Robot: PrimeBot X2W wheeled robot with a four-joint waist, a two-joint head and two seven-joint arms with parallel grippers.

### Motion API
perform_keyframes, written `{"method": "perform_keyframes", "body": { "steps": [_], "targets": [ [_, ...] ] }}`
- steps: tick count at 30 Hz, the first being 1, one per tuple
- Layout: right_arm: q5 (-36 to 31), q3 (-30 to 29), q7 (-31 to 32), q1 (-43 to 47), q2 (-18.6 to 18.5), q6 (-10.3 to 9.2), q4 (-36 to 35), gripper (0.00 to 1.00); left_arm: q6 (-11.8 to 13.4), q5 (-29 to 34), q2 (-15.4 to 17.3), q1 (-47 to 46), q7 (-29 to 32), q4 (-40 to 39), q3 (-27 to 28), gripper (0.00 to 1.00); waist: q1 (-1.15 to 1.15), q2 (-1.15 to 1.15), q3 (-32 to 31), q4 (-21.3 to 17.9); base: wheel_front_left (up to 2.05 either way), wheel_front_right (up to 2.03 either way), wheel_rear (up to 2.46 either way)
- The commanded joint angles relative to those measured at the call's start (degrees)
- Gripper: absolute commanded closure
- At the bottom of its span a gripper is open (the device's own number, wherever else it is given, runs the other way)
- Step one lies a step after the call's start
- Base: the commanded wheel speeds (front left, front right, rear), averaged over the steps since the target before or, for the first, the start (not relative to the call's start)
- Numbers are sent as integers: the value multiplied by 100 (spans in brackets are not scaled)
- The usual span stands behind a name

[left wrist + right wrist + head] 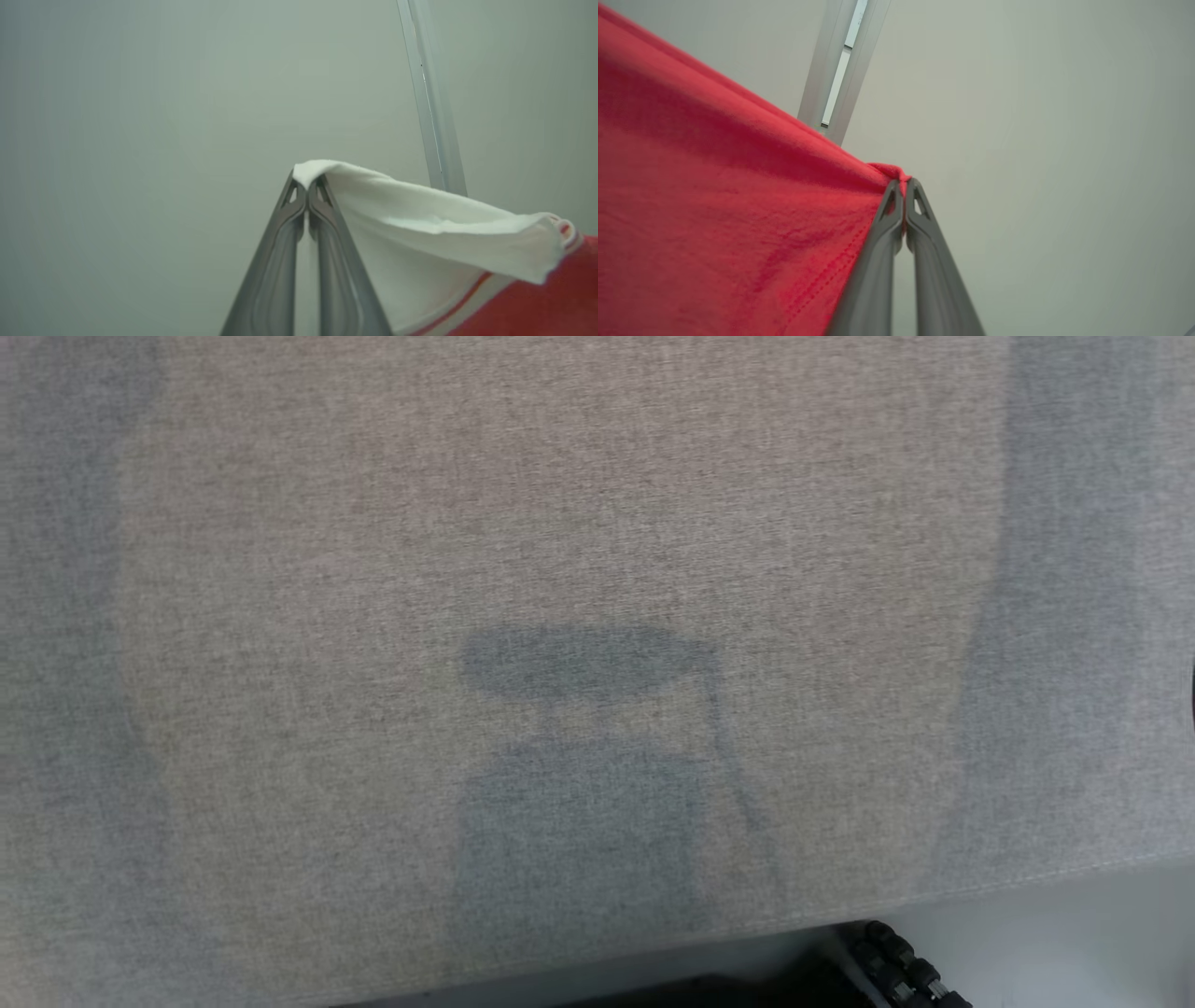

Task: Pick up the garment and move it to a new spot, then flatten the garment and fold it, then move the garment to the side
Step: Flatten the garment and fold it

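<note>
Garment (714, 210) is up in the air — your left gripper (307, 182) pinched on its white edge, right gripper (903, 184) clamped on a red corner — so pickup looks done; placing, flattening, folding and moving aside remain.

A grey-beige woven cloth (597, 476) covers the surface in the head view, its near edge slanting along the bottom. Soft shade lies on it: an oval shadow (583, 663) at the middle, a broader blocky shadow (579, 840) just below, and long dim bands down the left and right sides. Pale floor (1074, 933) shows past the edge at lower right. In the left wrist view a silver rail (432, 102) crosses a plain pale backdrop (140, 116); a second rail (840, 70) shows in the right wrist view.
</note>
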Motion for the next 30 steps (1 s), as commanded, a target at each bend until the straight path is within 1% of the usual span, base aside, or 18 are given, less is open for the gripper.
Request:
{"method": "perform_keyframes", "body": {
  "steps": [1, 6, 7, 10, 11, 12, 15, 18, 20, 21, 22, 24, 27, 30],
  "targets": [
    [101, 90, -22, 161, -101, -13, 53, 100, 24, -36, 74, 373, -16, -151, 45, 100, -1, 0, 53, 148, 0, 0, 0],
    [402, 605, -43, 515, -389, -13, 122, 100, 103, -196, -29, 1689, -11, -814, 150, 100, -1, 0, -185, 386, 0, 0, 0],
    [496, 671, -30, 622, -482, -13, 139, 100, 137, -252, -141, 1970, -11, -978, 184, 100, -1, 0, -283, 463, 0, 0, 0],
    [785, 908, 143, 950, -664, -13, 122, 100, 234, -343, -312, 2926, -11, -1390, 258, 100, -1, 0, -582, 584, 0, 0, 0],
    [907, 988, 257, 1082, -707, -13, 105, 100, 294, -341, -342, 3238, -12, -1519, 316, 100, -1, 0, -678, 605, 0, 0, 0],
    [1003, 1075, 362, 1267, -770, -13, 73, 100, 334, -412, -454, 3548, -13, -1680, 382, 100, -1, 0, -807, 646, 0, 0, 0],
    [1443, 1400, 783, 1860, -911, -14, -103, 100, 414, -441, -652, 4543, -12, -2012, 485, 100, -1, 0, -1178, 712, 0, 0, 0],
    [1960, 1673, 1273, 2581, -1097, -15, -513, 100, 444, -520, -866, 5467, -12, -2242, 573, 100, -1, 0, -1543, 743, 0, 0, 0],
    [2227, 1756, 1620, 3155, -1286, -15, -874, 100, 454, -561, -1008, 6052, -13, -2352, 615, 100, -1, 0, -1780, 773, 0, 0, 0],
    [2351, 1747, 1786, 3471, -1360, -16, -1075, 100, 452, -551, -1060, 6319, -13, -2378, 621, 100, -1, 0, -1895, 784, 0, 0, 0],
    [2542, 1597, 2103, 4106, -1491, -19, -1494, 100, 463, -480, -1159, 6795, -13, -2398, 592, 100, -1, 0, -2114, 830, 0, 0, 0],
    [2670, 1351, 2393, 4797, -1521, -19, -1924, 100, 477, -401, -1243, 7242, -13, -2365, 525, 100, -1, 0, -2329, 868, 0, 0, 0],
    [2733, 873, 2780, 5802, -1354, -19, -2558, 100, 507, -377, -1356, 7837, -13, -2335, 502, 100, -1, 0, -2590, 890, 0, 0, 0],
    [2683, 328, 3045, 6686, -1033, -19, -3144, 100, 520, -396, -1467, 8309, -13, -2268, 478, 100, -1, 0, -2816, 933, 0, 0, 0]
  ]
}}
